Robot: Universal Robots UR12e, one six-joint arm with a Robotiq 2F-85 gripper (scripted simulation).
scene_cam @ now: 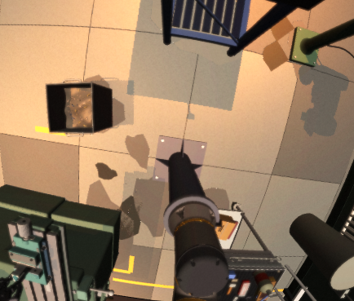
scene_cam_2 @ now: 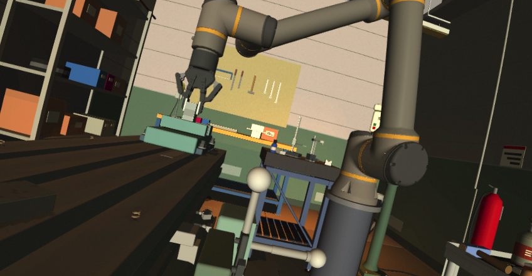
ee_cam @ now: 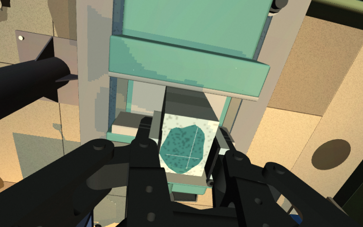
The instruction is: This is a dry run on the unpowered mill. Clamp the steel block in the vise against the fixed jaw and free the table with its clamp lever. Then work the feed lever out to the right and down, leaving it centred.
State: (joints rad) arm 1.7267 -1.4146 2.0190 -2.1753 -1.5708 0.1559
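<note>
The steel block (ee_cam: pixel 187 146), pale with a blue-green patch and scribed cross on top, sits between the vise jaws, and my gripper (ee_cam: pixel 186 149) is closed on it from above. From the second side camera the block (scene_cam_2: pixel 189 111) stands in the green vise (scene_cam_2: pixel 179 131) on the mill table, under my gripper (scene_cam_2: pixel 190 103). A wide green jaw (ee_cam: pixel 187 70) lies ahead of the block. A lever with a white ball knob (scene_cam_2: pixel 258 179) stands at the table's near end. The table clamp lever is not clear to me.
A pegboard with tools (scene_cam_2: pixel 254 83) hangs on the wall behind the vise. Shelves with boxes (scene_cam_2: pixel 56 60) stand to the left. A blue-framed bench (scene_cam_2: pixel 295 195) stands beside the arm's base (scene_cam_2: pixel 347 213). A fire extinguisher (scene_cam_2: pixel 487 217) is at right.
</note>
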